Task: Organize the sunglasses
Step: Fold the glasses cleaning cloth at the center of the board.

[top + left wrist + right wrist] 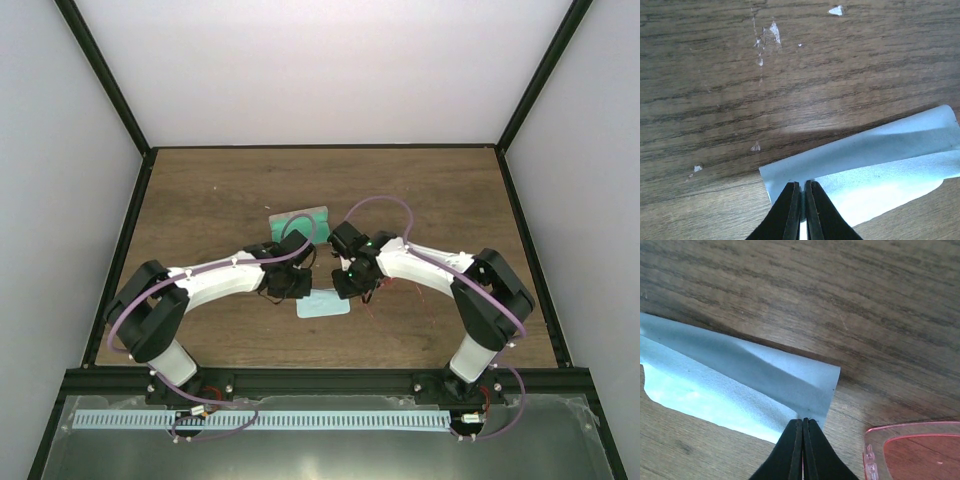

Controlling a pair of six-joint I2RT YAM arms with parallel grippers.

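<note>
One wooden table (200, 200) is carrying everything, and two arms are bending in toward its middle. The left arm (215, 278) is reaching right, and its left claw (801, 186) is showing both fingers pressed together, pinching the near corner of the one pale blue cloth (880, 165). Just behind that arm's wrist, one grey case (298, 220) with a green lining is lying open and flat. The cloth is stretching between the two claws, creasing into a ridge along its length and casting a shadow on the wood. At its other end the right claw (803, 421) is likewise squeezing tight, nipping the cloth's corner. Just to the right of that claw, one pair of sunglasses (912, 452) is lying on the table, apart from the cloth; the right wrist view is catching only one pink-red rim and a tinted lens. From above, the pair is appearing as thin red lines beside the cloth's right edge, well clear of the case. The right arm (430, 262) is sweeping in from the far right.
</note>
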